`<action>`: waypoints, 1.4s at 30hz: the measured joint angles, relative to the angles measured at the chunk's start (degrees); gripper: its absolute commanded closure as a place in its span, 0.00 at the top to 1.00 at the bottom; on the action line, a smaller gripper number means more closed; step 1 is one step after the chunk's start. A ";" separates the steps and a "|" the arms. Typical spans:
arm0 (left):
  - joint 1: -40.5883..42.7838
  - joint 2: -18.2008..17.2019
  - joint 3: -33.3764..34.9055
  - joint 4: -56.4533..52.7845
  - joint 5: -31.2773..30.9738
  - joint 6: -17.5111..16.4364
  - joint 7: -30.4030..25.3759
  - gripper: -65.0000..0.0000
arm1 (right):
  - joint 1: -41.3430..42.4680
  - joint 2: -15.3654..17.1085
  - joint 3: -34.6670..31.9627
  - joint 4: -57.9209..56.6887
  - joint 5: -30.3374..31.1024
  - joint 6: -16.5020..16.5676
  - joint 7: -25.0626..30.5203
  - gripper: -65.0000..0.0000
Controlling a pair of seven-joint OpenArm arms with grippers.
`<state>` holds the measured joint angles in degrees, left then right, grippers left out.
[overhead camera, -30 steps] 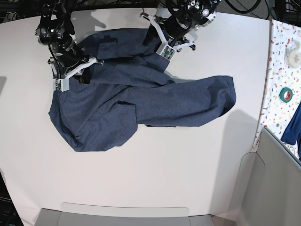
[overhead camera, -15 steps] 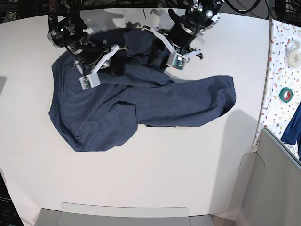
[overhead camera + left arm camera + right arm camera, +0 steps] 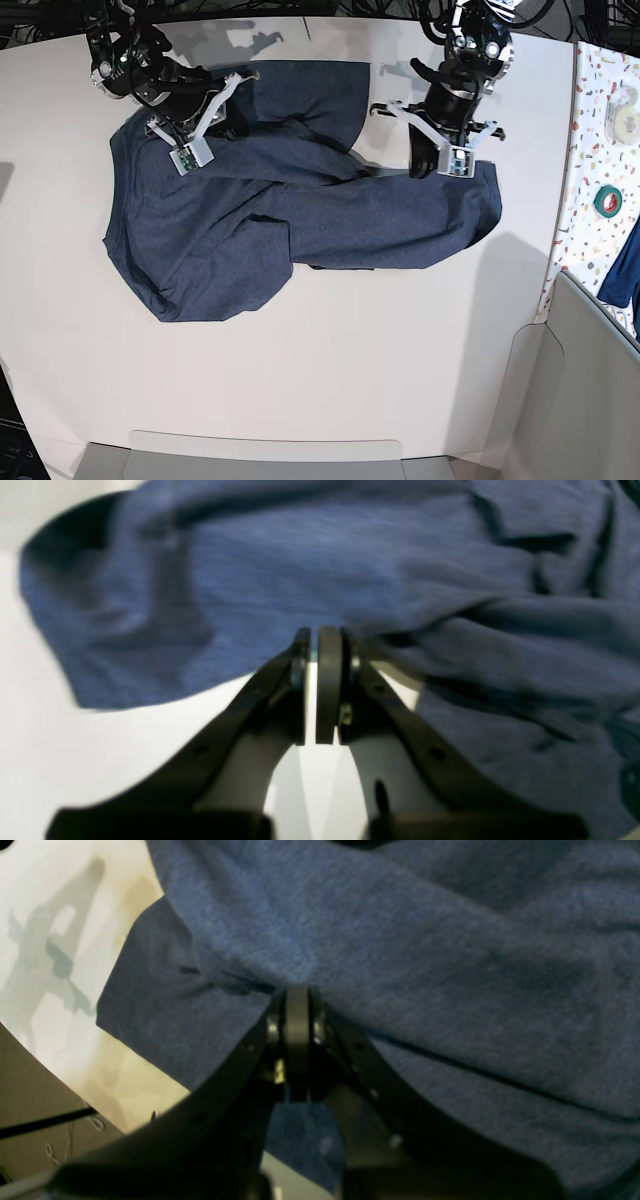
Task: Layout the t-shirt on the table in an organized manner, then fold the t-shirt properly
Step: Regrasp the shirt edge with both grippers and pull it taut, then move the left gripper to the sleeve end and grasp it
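The t-shirt [image 3: 300, 215] is spread in a rumpled, partly doubled heap across the far half of the table [image 3: 330, 370], with one lobe reaching toward the near left and another stretched out to the right; no lettering can be seen on the exposed cloth. The right gripper [image 3: 205, 125], on the left of the base view, is held above the shirt's far left part, and in its wrist view the right gripper [image 3: 297, 1005] is seen with the jaws pressed fully together, a fold of the navy fabric below the tips; whether cloth is actually pinched between them cannot be told. The left gripper [image 3: 440, 150] is held above the upper edge of the right-hand lobe; in its wrist view the left gripper [image 3: 316, 645] is shown with the jaws drawn nearly together, only a thin slit left between the pads, the tips in the air above the shirt's hem and the white tabletop
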<state>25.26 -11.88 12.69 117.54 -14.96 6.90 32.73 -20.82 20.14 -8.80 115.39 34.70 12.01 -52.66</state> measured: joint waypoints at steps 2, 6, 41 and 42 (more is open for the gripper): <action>0.00 0.00 -0.72 0.00 0.00 0.00 -0.02 0.05 | -0.52 -0.11 -0.15 -1.20 -2.25 0.02 -0.07 0.00; 0.00 0.00 -1.25 -0.02 -0.02 0.00 0.00 0.07 | -2.10 -0.17 -0.17 -2.82 -9.22 -0.04 -0.52 0.00; -2.56 -26.88 14.32 -1.20 11.10 -0.83 10.82 0.45 | -7.10 6.47 0.02 -1.95 -13.81 0.63 2.21 0.00; -2.58 -26.86 16.04 -1.20 15.10 -0.81 10.80 0.45 | -7.10 6.47 0.02 -1.95 -13.81 0.63 2.21 0.00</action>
<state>22.68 -38.74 28.73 116.33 0.14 6.09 43.53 -27.92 26.61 -8.78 113.45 20.88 12.64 -50.46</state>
